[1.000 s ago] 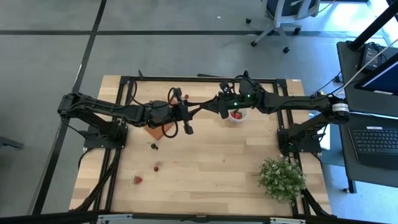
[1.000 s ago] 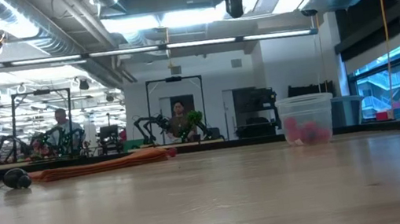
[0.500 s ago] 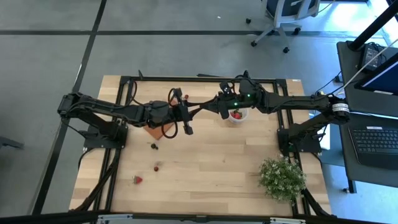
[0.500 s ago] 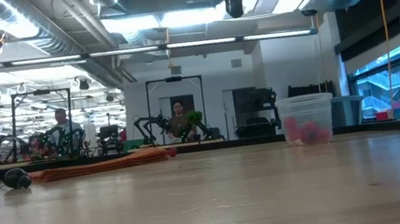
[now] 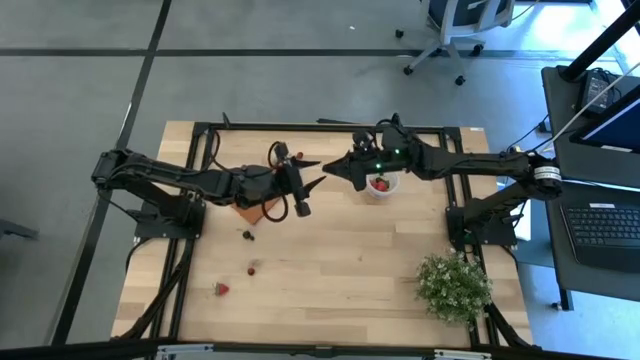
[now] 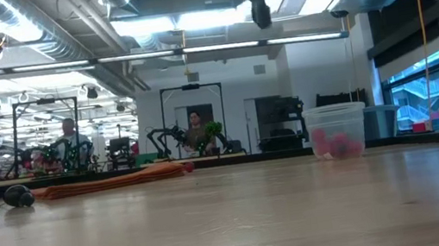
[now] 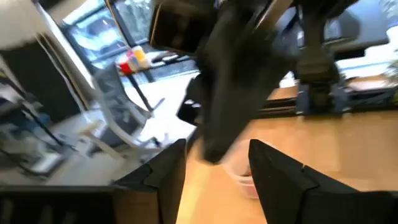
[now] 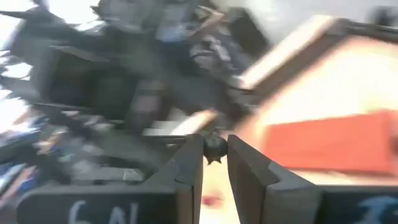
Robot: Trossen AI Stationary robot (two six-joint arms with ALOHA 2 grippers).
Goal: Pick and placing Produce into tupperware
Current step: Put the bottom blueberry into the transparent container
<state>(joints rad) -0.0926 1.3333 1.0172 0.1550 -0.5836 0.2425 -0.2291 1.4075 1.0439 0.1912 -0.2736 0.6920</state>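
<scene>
Above the table's middle, my right gripper (image 5: pixel 333 166) (image 8: pixel 214 149) is shut on a small dark berry (image 8: pixel 215 147). It faces my left gripper (image 5: pixel 312 172) (image 7: pixel 216 152), which stands open and empty just to its left. The tupperware (image 5: pixel 380 187) (image 6: pixel 337 130), a small translucent cup, stands on the table under the right arm with red berries inside. Three loose berries lie on the wood nearer the front left: a dark one (image 5: pixel 247 236), another (image 5: pixel 252 269) and a red one (image 5: pixel 220 289). My right gripper pinches the dark berry (image 8: pixel 215 147) between its two fingertips. The fingers lie about level and point toward the table's left. The berry is lifted clear, high above the table.
A folded orange-brown cloth (image 5: pixel 255 211) (image 6: pixel 115 181) lies under the left arm's wrist. A bushy green plant (image 5: pixel 455 287) stands at the front right. Bare wood stretches along the near side between the loose berries and the plant.
The two grippers met tip to tip above the table's middle. My left gripper has opened, so the two now stand apart. The tupperware and the loose berries have not moved.
</scene>
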